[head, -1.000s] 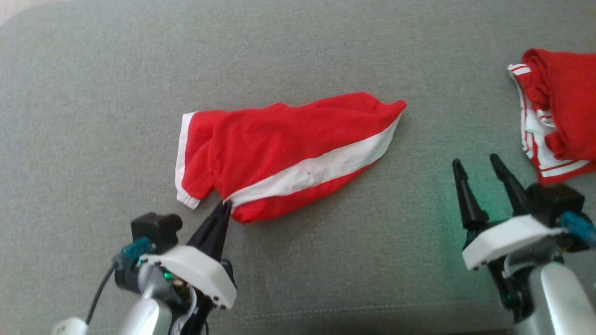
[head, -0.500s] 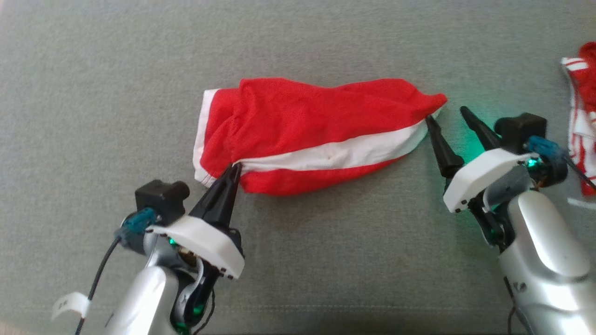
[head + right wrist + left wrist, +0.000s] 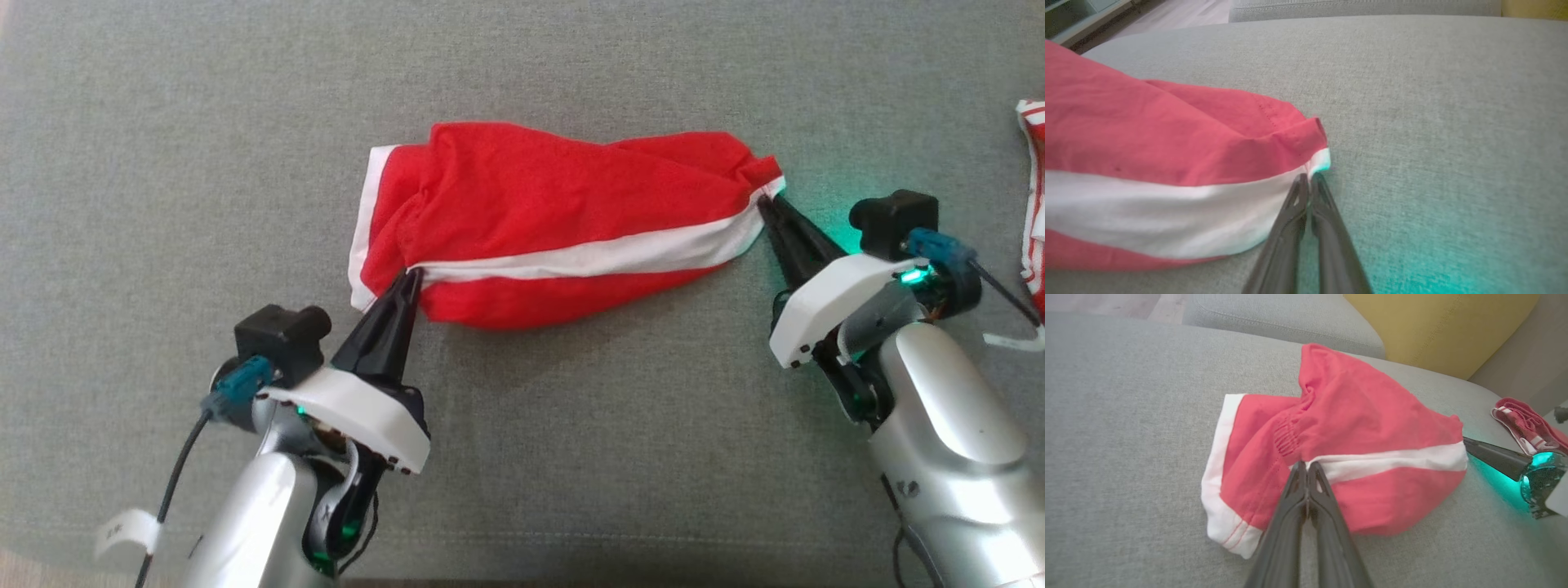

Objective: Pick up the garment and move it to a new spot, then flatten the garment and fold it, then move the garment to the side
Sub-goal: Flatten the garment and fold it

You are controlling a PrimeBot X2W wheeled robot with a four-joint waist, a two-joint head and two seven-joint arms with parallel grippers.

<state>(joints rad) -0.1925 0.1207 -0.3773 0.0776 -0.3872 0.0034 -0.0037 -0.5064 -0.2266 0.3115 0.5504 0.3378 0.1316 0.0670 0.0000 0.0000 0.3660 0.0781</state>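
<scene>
The garment [image 3: 563,220] is a pair of red shorts with a white side stripe, lying crumpled across the grey cushion. My left gripper [image 3: 412,276] is shut on its near-left part, where the white stripe meets the gathered waistband [image 3: 1306,464]. At the garment's right corner my right gripper [image 3: 767,202] is pinched shut on the white stripe's end [image 3: 1309,176]. In the left wrist view the garment [image 3: 1363,433] stretches to the right, where the right gripper's fingers [image 3: 1490,455] touch its corner. The right wrist view shows the garment [image 3: 1159,163] bulging up on the left.
A second red and white garment [image 3: 1033,204] lies at the cushion's right edge, also visible as a small heap [image 3: 1527,424]. A yellow cushion [image 3: 1441,326] stands behind. The grey sofa seat [image 3: 571,457] stretches wide around the shorts, with its front seam near my arms.
My right gripper came in from the lower right to the shorts' right corner and closed on it. The left gripper kept its hold. The head camera shifted, sliding the scene.
</scene>
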